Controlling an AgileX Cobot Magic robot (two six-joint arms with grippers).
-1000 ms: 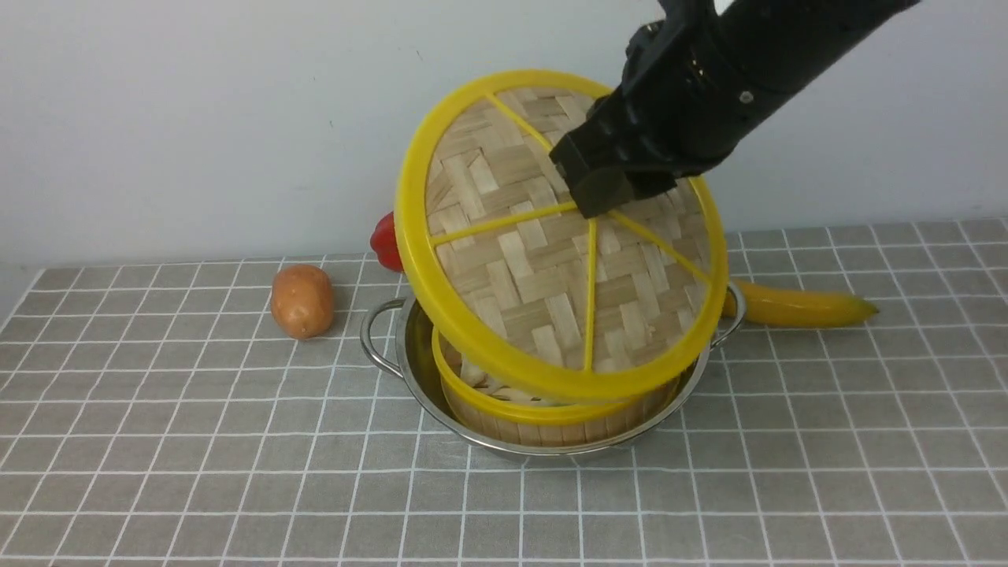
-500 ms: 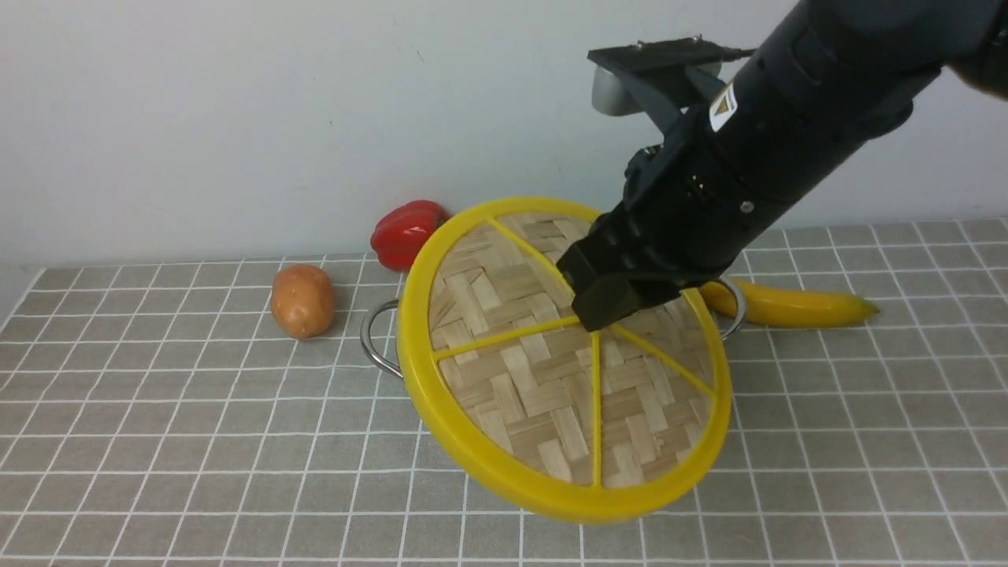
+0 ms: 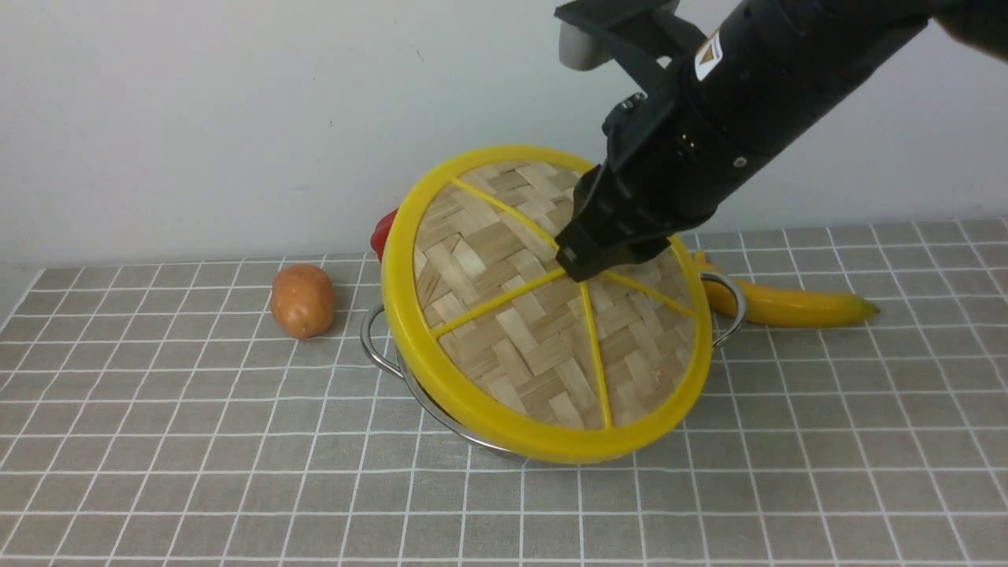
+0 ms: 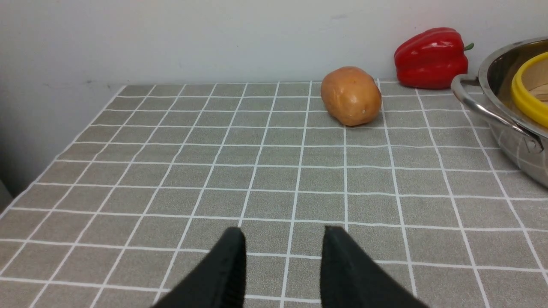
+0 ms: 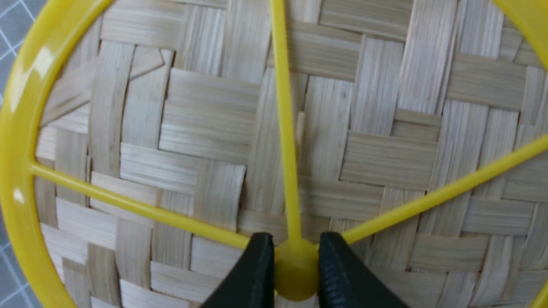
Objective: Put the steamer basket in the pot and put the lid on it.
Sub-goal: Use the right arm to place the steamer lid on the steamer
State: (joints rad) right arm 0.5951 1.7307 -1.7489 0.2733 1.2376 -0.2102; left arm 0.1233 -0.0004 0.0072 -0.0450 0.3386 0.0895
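Closest to the robot, the left gripper (image 4: 284, 233) is hanging low over the grey checked tablecloth (image 3: 197, 472) w/ its jaws standing partly apart and nothing btwn them. Next out, the right gripper (image 5: 295, 246) is reaching down from the upper right and pinching the small yellow knob (image 5: 295, 273) at the centre of the lid (image 3: 543, 331), jaws closed tight on either side of it (the right wrist cam is showing this really clearly). The lid is hanging tilted over the pot (image 4: 509, 145), near edge low and far edge raised, and it's covering most of the pot, so from the front only the two wire handles and a bit of steel rim are poking out. Can't tell whether the lid's rim is touching the pot. The steamer basket (image 4: 528, 96) is sitting inside the pot, its yellow rim showing just inside the steel wall in the left wrist cam. Further back, a potato (image 3: 302, 301) is lying left of the pot, apart from it, and a banana (image 3: 795, 307) is lying just beside the pot's right handle. A red pepper (image 4: 430, 57) is sitting at the back by the wall (image 3: 197, 118).
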